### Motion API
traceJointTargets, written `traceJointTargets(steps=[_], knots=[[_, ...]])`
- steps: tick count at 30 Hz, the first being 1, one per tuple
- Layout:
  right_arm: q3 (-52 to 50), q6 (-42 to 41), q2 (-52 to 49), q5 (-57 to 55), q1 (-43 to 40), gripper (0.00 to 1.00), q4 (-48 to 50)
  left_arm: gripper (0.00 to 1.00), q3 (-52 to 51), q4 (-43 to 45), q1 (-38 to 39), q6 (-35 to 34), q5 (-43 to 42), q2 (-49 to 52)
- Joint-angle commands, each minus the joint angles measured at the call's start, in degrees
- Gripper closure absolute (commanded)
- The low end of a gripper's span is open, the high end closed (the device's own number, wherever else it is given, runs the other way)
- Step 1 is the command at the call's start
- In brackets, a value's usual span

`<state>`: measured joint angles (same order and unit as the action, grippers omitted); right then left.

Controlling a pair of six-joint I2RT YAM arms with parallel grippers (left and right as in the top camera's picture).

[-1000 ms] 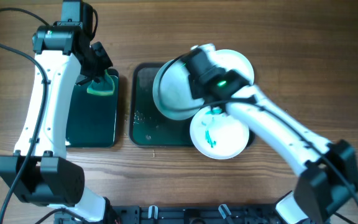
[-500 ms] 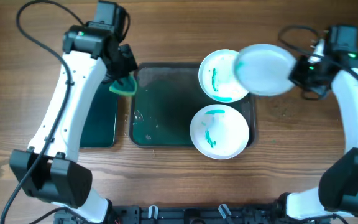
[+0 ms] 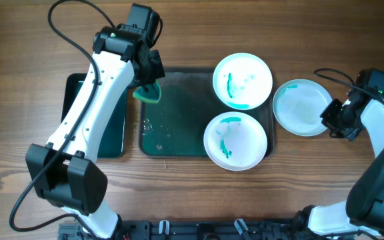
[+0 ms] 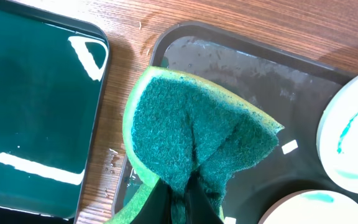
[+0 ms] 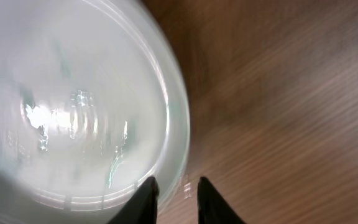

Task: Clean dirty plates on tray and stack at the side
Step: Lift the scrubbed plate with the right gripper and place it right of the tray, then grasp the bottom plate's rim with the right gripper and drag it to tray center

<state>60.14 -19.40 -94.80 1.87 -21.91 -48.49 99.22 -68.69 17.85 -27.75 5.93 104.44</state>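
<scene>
Two white plates with teal smears lie on the right half of the dark tray (image 3: 179,127), one at the back (image 3: 243,81) and one at the front (image 3: 235,141). A third plate (image 3: 301,107), nearly plain with a faint teal rim, lies on the table right of the tray. My right gripper (image 3: 330,117) straddles its right rim; in the right wrist view the fingers (image 5: 176,193) are opening narrowly around the plate's edge (image 5: 73,112). My left gripper (image 3: 149,85) is shut on a green sponge (image 3: 149,93) over the tray's back left corner; its fingers (image 4: 188,199) pinch the sponge (image 4: 197,130).
A smaller, narrower dark tray (image 3: 99,123) lies left of the big one, also in the left wrist view (image 4: 36,93). Water drops and small specks sit on the big tray's left part (image 4: 241,68). Cables trail at the back left and right.
My right arm carried the third plate from above the tray out to the right and down to the table. My left arm brought the sponge from the small tray to the big tray's corner.
</scene>
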Motion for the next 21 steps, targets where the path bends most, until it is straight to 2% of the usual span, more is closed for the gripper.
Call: traceJointTargets(steps=[1, 4, 6, 11, 21], knots=[[10.49, 5.66, 1.18, 12.31, 0.70, 0.77, -9.01, 0.96, 0.00, 0.42, 0.04, -0.96, -0.52, 0.26], [12.81, 13.64, 1.60, 23.43, 4.15, 0.76, -14.80, 0.96, 0.00, 0.42, 0.04, -0.96, -0.52, 0.26], [10.88, 17.57, 1.60, 23.67, 9.90, 0.76, -16.94, 0.96, 0.00, 0.33, 0.07, -0.96, -0.55, 0.26], [1.09, 14.86, 1.57, 19.10, 19.06, 0.76, -11.28, 0.96, 0.00, 0.35, 0.07, -0.68, -0.52, 0.26], [-11.43, 13.25, 1.55, 17.70, 23.47, 0.77, 0.92, 0.96, 0.00, 0.39, 0.04, 0.33, -0.52, 0.26]])
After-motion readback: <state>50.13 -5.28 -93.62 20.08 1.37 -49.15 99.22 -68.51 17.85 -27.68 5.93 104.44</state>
